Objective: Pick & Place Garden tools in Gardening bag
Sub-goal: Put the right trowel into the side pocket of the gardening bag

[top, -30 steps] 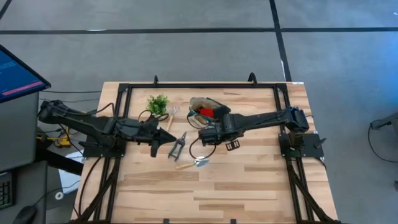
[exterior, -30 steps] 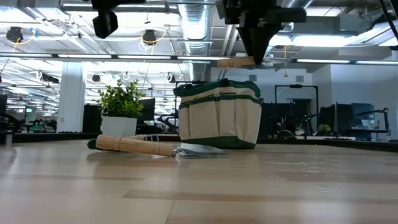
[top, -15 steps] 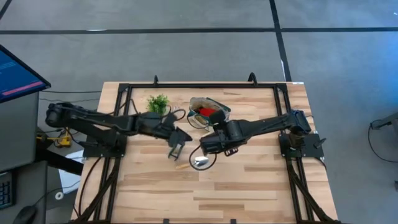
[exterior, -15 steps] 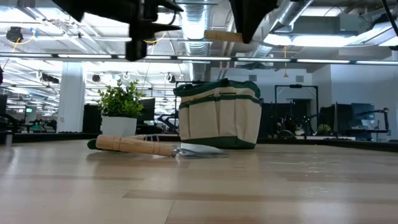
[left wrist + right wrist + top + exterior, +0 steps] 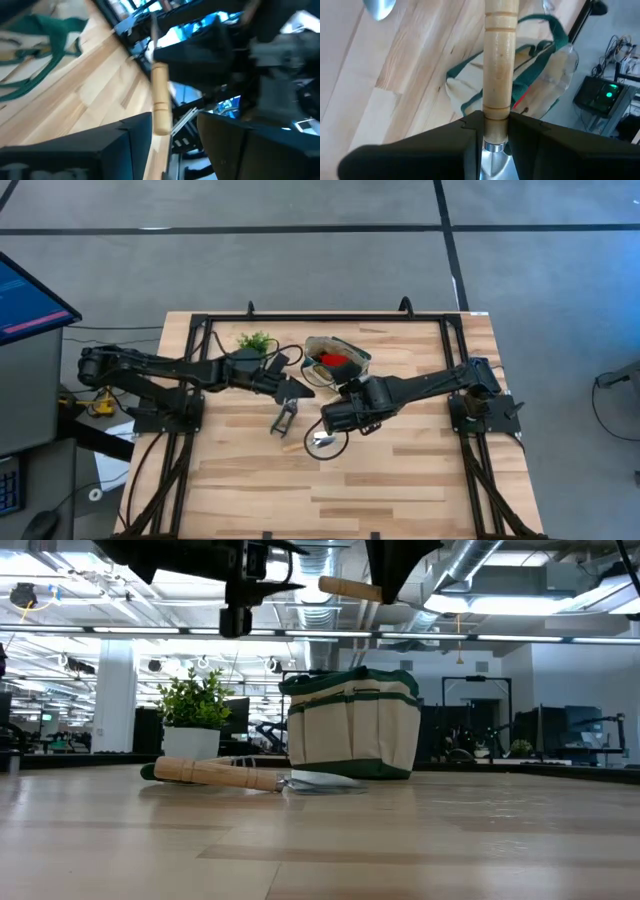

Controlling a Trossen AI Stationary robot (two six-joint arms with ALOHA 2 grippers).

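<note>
Bag (image 5: 335,356) near bench's far edge, red piece (image 5: 333,361) inside. Right gripper (image 5: 335,418) clamped on wooden-handled trowel (image 5: 498,75), raised just beside bag. Left gripper (image 5: 300,390) fingers apart, empty, above shears (image 5: 283,418).

From the low view I see both arms cut off at the top edge; only the trowel handle (image 5: 350,588) pokes out. My right wrist view hides part of the trowel's blade behind the right gripper (image 5: 492,131). The bag (image 5: 520,75) is half behind the handle there, contents unreadable. Left wrist view is blurred; left gripper (image 5: 172,135) gap looks wide. Overhead, shears (image 5: 284,416) too small for detail.
</note>
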